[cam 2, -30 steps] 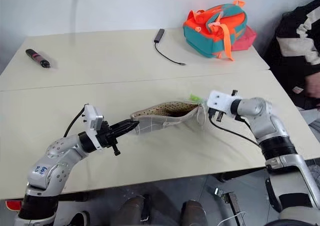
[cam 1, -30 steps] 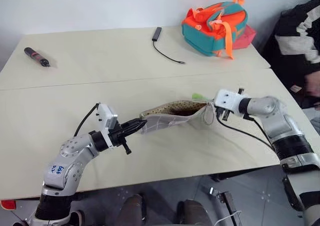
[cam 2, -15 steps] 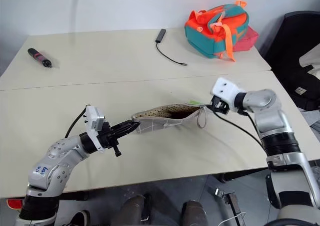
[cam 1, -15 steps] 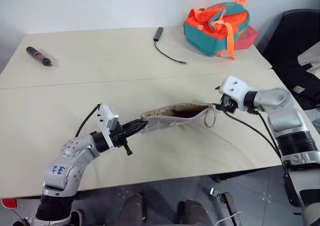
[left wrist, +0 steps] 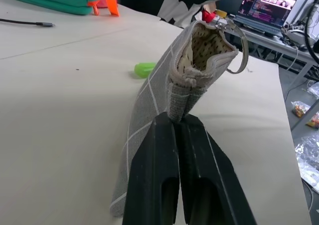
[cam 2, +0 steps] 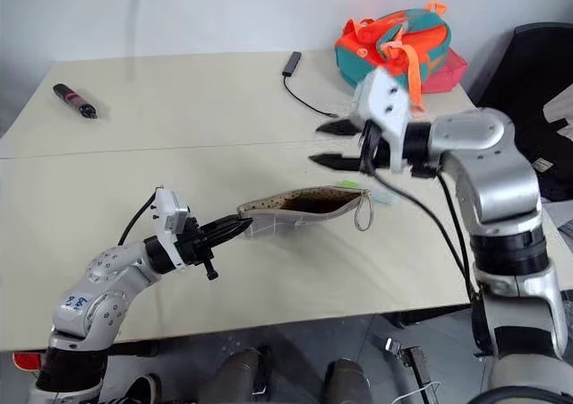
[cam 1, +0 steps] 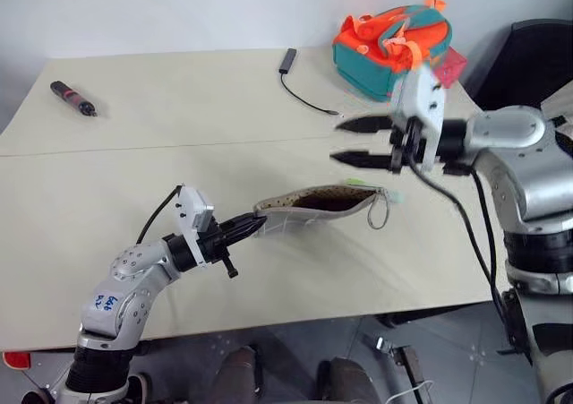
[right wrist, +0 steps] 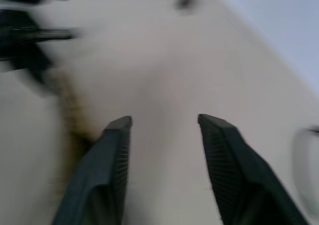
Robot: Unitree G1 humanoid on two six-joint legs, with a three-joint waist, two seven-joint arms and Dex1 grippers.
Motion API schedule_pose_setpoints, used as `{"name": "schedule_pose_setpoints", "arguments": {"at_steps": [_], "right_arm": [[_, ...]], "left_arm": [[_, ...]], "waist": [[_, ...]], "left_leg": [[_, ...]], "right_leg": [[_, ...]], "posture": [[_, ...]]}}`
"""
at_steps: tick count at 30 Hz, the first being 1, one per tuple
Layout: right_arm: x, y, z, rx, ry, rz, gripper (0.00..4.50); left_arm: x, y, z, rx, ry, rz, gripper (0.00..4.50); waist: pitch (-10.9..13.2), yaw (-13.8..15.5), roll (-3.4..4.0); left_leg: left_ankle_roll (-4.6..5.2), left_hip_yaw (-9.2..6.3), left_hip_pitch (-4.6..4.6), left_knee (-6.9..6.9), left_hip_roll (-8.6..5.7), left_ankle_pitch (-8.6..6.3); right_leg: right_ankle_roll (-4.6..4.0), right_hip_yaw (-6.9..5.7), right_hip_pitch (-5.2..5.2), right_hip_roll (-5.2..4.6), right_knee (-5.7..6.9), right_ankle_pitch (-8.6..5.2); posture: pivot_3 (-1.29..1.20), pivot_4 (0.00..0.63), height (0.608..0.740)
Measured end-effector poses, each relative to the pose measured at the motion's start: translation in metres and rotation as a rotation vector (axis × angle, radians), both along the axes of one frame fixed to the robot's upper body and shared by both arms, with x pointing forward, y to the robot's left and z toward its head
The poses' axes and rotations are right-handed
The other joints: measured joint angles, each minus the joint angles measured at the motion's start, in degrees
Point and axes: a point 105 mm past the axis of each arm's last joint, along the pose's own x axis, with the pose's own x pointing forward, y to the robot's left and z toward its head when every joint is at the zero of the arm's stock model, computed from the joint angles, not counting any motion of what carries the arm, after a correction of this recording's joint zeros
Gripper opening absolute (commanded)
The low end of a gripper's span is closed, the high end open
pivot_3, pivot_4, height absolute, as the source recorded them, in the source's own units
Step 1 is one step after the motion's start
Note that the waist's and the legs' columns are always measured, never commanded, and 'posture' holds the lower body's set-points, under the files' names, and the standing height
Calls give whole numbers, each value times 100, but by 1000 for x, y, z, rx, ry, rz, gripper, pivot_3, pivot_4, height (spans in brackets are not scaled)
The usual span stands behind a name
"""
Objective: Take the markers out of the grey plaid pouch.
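We count 1 pouch (cam 1: 313,207), 1 green marker (left wrist: 144,69), 1 backpack (cam 1: 389,46), 1 pen (cam 1: 68,98), 1 cable (cam 1: 300,86) & 2 grippers: left (cam 1: 253,226), right (cam 1: 347,141)

My grey plaid pouch (cam 1: 309,209) is held upright by the left gripper, mouth gaping and showing dotted lining. A light green marker (left wrist: 145,69) is lying just beside it.

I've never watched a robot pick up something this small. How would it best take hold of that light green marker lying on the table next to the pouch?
Probably across its slim body, coming from above. The light green marker lies flat on the table, just beyond the open mouth of the grey plaid pouch, so only its top and sides are free. The right gripper is open and empty above it; the left gripper pinches the pouch's far end.
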Motion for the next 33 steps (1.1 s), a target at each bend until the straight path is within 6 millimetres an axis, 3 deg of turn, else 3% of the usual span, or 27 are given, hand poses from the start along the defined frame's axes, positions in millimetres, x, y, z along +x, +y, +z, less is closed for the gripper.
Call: {"name": "schedule_pose_setpoints", "arguments": {"at_steps": [2,8,9,16,28,31,33], "right_arm": [[0,-3,-15,-35,42,-8,2241],[1,-13,-17,-107,10,-20,281],[2,-13,-17,-115,-2,-19,132],[8,-14,-26,-172,-40,-30,132],[27,1,-65,-391,-131,8,132],[29,6,-64,-385,-118,12,765],[30,8,-61,-385,-122,18,1442]], "left_arm": [[0,0,0,0,0,1,0],[1,0,0,-1,0,8,0],[1,0,0,-1,0,9,0],[1,0,0,-1,5,7,0],[2,-15,4,-60,58,-32,0],[1,-17,3,-88,105,-50,0],[-1,-21,4,-113,149,-74,0]], "waist": [[1,-1,1],[1,1,2],[1,2,1],[1,2,1],[1,28,1],[1,28,1],[1,26,1]], "left_leg": [[3,8,-2,1,-3,0],[3,7,-1,0,0,1],[3,7,-1,0,0,1],[3,7,-1,1,0,1],[3,7,-1,4,-2,2],[3,6,-2,4,-1,2],[3,5,-1,5,-1,3]], "right_leg": [[3,6,-5,-2,0,6],[2,6,-6,0,0,10],[2,6,-6,0,0,10],[2,5,-5,0,0,10],[2,5,-5,0,1,10],[2,5,-5,1,2,10],[3,5,-4,1,2,10]], "posture": [[0,150,740],[0,150,740],[0,150,740],[0,150,740],[0,150,740],[0,150,740],[0,150,740]]}}
